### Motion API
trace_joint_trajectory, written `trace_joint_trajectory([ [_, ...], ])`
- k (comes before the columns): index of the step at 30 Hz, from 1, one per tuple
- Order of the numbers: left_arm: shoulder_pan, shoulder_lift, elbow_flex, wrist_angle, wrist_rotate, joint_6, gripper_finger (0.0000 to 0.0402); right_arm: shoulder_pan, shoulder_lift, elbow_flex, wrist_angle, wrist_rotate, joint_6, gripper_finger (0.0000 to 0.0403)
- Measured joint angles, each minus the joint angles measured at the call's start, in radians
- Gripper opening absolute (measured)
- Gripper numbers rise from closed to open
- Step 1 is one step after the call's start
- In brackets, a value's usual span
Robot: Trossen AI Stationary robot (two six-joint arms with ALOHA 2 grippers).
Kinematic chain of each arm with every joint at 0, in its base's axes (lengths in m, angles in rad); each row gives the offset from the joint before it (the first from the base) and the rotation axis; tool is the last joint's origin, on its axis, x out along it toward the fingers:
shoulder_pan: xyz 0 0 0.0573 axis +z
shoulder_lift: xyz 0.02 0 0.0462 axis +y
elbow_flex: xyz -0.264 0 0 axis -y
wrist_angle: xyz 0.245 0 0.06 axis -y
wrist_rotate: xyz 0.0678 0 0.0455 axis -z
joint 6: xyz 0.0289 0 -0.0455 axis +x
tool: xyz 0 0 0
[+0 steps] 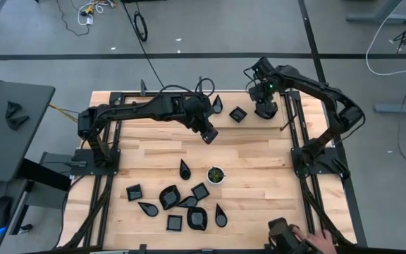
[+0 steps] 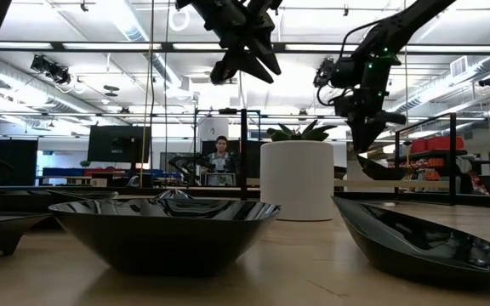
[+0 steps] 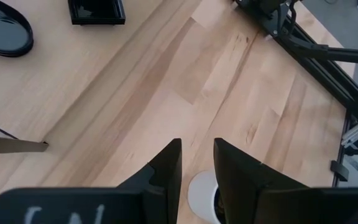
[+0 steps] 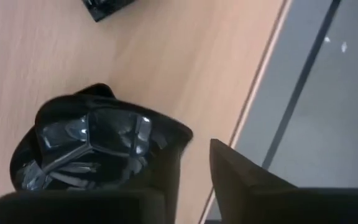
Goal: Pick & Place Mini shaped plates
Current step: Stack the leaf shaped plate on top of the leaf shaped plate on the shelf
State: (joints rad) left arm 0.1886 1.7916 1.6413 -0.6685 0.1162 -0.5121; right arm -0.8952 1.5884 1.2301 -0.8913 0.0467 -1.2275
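Observation:
Several glossy black mini plates [image 1: 178,204] lie flat in a cluster near the table's front edge. A teardrop plate [image 1: 218,104] and a square plate [image 1: 238,114] lie at the far side. My right gripper [image 1: 265,110] is near the far edge, part open just above a black plate [image 4: 92,143]. My left gripper [image 1: 208,134] is high over the table's middle, open and empty [image 3: 197,162], with the white cup [image 3: 201,196] below it. My right gripper holds nothing, its fingers apart at one end of the plate. The fingers [image 4: 166,174] come from above, pointing down. The dark finger hides part of the plate. The plate lies below the fingers, on another black plate.
The white cup with green inside [image 1: 216,174] stands near the table's middle, beside a teardrop plate [image 1: 185,168]. The table's far edge [image 4: 260,81] is close to my right gripper. A person's hand [image 1: 319,241] shows at the front right corner.

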Motion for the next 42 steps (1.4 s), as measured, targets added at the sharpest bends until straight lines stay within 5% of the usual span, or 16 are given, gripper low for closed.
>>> trace_joint_trajectory([
  [5, 0.000, 0.000, 0.000, 0.000, -0.016, 0.001, 0.0096, 0.016, -0.055, 0.000, -0.017, 0.052, 0.096, 0.0128],
  [10, 0.000, 0.000, 0.000, 0.000, -0.027, 0.034, 0.0096, 0.071, -0.122, 0.001, -0.051, 0.040, 0.469, 0.0137],
  [17, 0.016, 0.000, 0.000, 0.007, -0.049, 0.055, 0.0096, 0.093, -0.098, -0.040, -0.100, -0.241, 0.957, 0.0096],
  [22, 0.027, 0.000, 0.000, 0.010, -0.050, 0.055, 0.0096, 0.091, -0.080, -0.076, -0.045, -0.109, 1.203, 0.0064],
  [27, 0.027, 0.000, 0.000, 0.010, -0.049, 0.055, 0.0096, 0.092, -0.089, -0.077, -0.045, -0.081, 1.328, 0.0076],
  [36, 0.027, 0.000, 0.000, 0.009, -0.049, 0.055, 0.0096, 0.091, -0.043, -0.077, -0.008, 0.050, 1.455, 0.0165],
  [42, 0.025, 0.000, 0.000, 0.009, -0.049, 0.053, 0.0096, 0.091, 0.000, -0.077, -0.001, 0.046, 1.461, 0.0165],
])
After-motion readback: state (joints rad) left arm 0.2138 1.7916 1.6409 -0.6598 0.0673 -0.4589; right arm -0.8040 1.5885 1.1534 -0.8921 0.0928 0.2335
